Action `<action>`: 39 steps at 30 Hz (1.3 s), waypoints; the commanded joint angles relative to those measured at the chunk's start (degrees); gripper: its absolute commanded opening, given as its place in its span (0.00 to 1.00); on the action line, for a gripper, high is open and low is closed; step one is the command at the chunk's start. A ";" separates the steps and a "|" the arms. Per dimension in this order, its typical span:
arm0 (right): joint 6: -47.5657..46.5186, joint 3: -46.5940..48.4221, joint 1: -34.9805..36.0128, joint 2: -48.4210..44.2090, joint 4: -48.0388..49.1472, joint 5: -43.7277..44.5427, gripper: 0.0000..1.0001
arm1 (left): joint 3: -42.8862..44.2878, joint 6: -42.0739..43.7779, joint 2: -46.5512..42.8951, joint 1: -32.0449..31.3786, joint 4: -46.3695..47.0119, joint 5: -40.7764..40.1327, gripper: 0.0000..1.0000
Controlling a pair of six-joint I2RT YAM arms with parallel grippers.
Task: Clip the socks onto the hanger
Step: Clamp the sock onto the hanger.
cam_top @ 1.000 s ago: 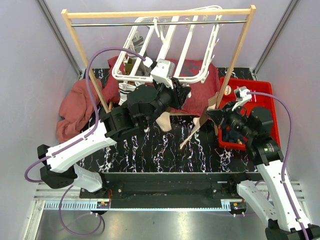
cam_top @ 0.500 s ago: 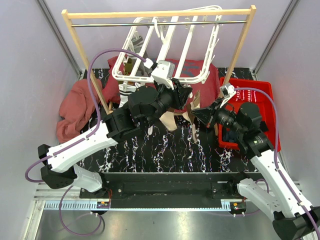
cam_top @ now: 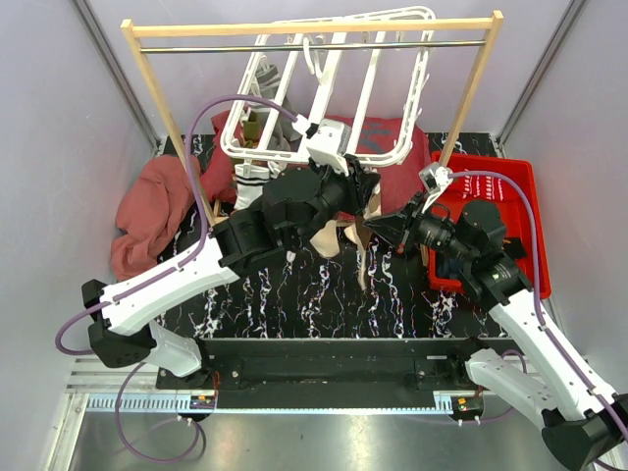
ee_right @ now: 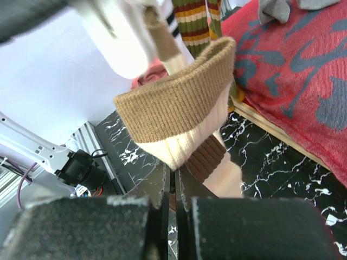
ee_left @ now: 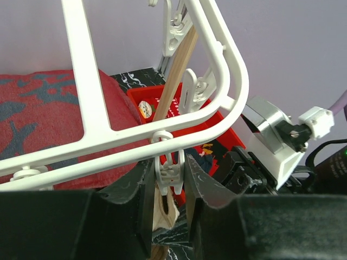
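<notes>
From above, the white hanger (cam_top: 339, 98) hangs tilted from the wooden rail (cam_top: 314, 26). The left gripper (cam_top: 358, 186) is up at the hanger's near rim. The right gripper (cam_top: 378, 224) is just beside it, and a beige-brown sock (cam_top: 363, 263) dangles from it over the table (cam_top: 294, 294).

The left wrist camera shows that gripper's fingers (ee_left: 142, 206) pressed against both sides of a clip (ee_left: 169, 172) hanging from the rim, with a scrap of tan fabric just beneath.

On the right wrist camera the fingers (ee_right: 157, 187) are pinched together on the sock (ee_right: 179, 116), its ribbed cuff standing above them and a red cloth (ee_right: 293, 70) behind.
</notes>
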 commanded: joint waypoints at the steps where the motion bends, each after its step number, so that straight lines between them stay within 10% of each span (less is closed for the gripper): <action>1: -1.14 3.64 1.25 -0.11 2.76 1.06 0.00 | 3.28 0.17 0.95 0.13 -0.41 0.52 0.00; 30: -3.07 5.83 1.86 0.51 2.93 3.17 0.00 | 5.22 -1.59 2.62 0.13 -4.02 4.12 0.01; 39: -3.33 6.45 1.86 0.15 3.29 3.69 0.00 | 4.60 0.26 1.30 0.13 -4.46 -0.10 0.55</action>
